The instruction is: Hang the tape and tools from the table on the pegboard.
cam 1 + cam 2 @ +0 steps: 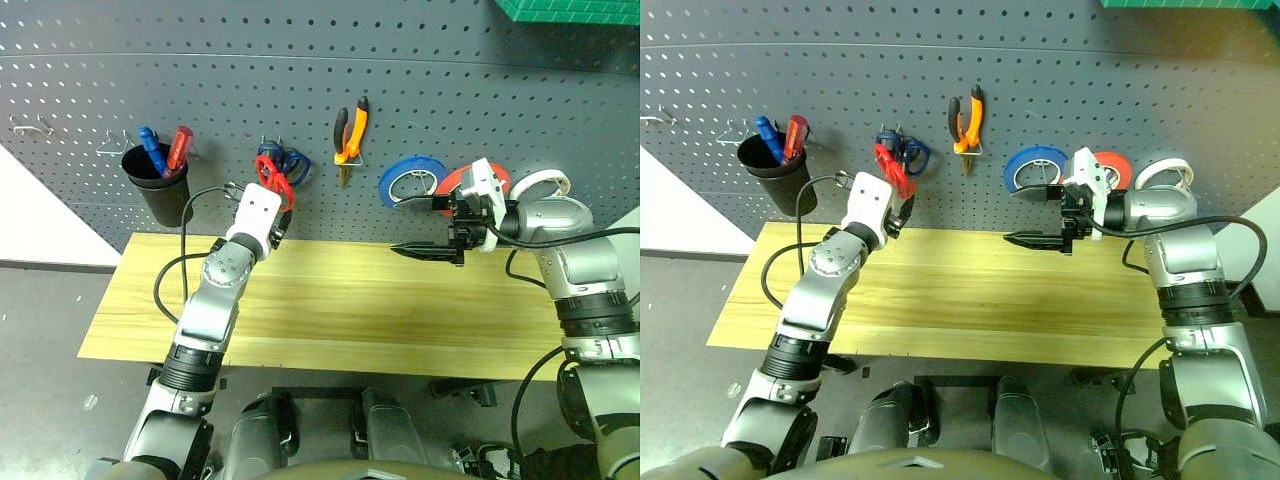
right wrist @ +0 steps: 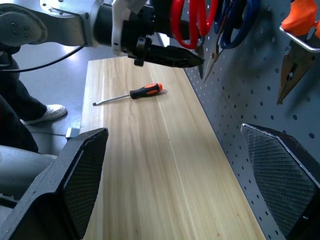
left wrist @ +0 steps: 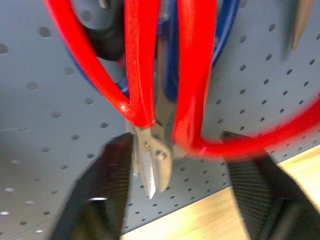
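The red-looped scissors (image 1: 272, 178) hang blades down on the pegboard (image 1: 450, 90), overlapping the blue-looped pair (image 1: 295, 160). My left gripper (image 3: 177, 139) is level at them and open, one finger on each side of the blades (image 3: 150, 167). The orange-and-black pliers (image 1: 350, 133) hang on a wire hook. The white tape (image 1: 545, 182) hangs at the right, partly behind my right arm. My right gripper (image 1: 400, 250) hovers open and empty over the table (image 1: 400, 320), pointing left. The small screwdriver (image 2: 132, 93) lies on the table below my left arm.
A black cup (image 1: 160, 190) on the pegboard's left holds a blue and a red screwdriver. A blue roll (image 1: 410, 180) and a red roll (image 1: 455, 180) hang beside the white tape. A person's shoe (image 2: 42, 112) is on the floor past the table's left end.
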